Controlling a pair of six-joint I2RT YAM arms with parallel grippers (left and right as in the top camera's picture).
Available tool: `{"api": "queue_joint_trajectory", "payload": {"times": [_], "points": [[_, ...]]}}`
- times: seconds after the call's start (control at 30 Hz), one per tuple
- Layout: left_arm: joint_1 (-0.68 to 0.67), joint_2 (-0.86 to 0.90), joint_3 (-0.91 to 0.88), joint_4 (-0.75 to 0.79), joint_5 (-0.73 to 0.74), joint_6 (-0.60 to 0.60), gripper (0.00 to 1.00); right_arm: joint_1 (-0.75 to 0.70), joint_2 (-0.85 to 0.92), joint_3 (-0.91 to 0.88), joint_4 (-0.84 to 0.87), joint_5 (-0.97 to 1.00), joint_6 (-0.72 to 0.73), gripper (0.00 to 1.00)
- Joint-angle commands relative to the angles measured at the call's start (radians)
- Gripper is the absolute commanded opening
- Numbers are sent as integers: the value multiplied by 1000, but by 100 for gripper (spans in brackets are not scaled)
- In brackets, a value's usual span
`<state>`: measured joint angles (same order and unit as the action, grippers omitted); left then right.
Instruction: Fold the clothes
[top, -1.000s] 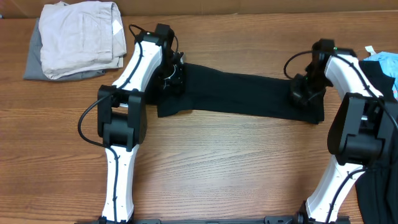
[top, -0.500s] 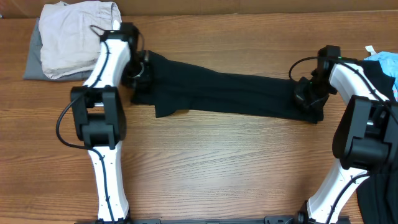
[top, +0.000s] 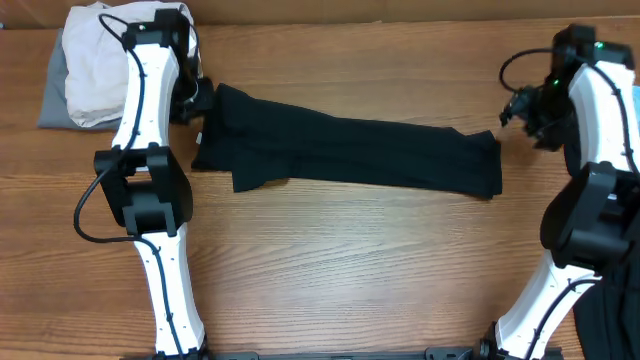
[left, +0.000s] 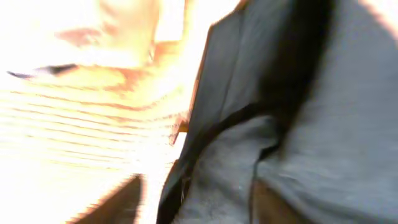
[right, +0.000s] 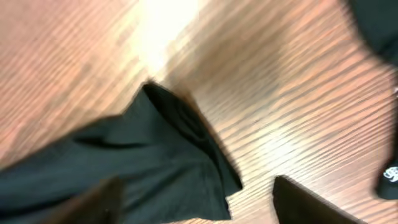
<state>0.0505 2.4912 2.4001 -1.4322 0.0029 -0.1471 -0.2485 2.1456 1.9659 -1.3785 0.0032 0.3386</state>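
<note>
Wooden bench (top: 350, 260) fills my overhead view, with a black shirt (top: 350, 150) folded into a long band lying flat across its middle. My left gripper (top: 197, 103) hangs at the band's left end, beside a cream pile (top: 95, 60) stacked on a grey cloth (top: 48, 105). Its wrist view is blurred, but the fingers look spread, gripping nothing I can make out. My right gripper (top: 522, 108) sits just off the right end, fingers (right: 298, 196) wide apart and empty.

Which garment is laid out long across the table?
The black one, stretched across the middle of the table. The cream one is a folded pile at the far-left corner, lying on a grey one.
</note>
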Motion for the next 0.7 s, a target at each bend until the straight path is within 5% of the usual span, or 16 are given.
{"api": "queue_joint_trajectory", "payload": {"times": [0.0,0.27,0.5,0.63,0.67], "points": [[1,1,47,-14,-2,-18,100,-43,-14,30,-11,28,-41,93],[1,1,12,-14,-2,-18,100,-108,-5,-233,163,-294,-280,100],[1,1,12,-5,18,-18,100,-114,-5,-473,338,-389,-324,99],[1,1,12,2,48,-18,100,-111,-4,-514,366,-483,-336,88],[1,1,12,2,50,-18,100,-105,-4,-535,373,-513,-336,70]]}}
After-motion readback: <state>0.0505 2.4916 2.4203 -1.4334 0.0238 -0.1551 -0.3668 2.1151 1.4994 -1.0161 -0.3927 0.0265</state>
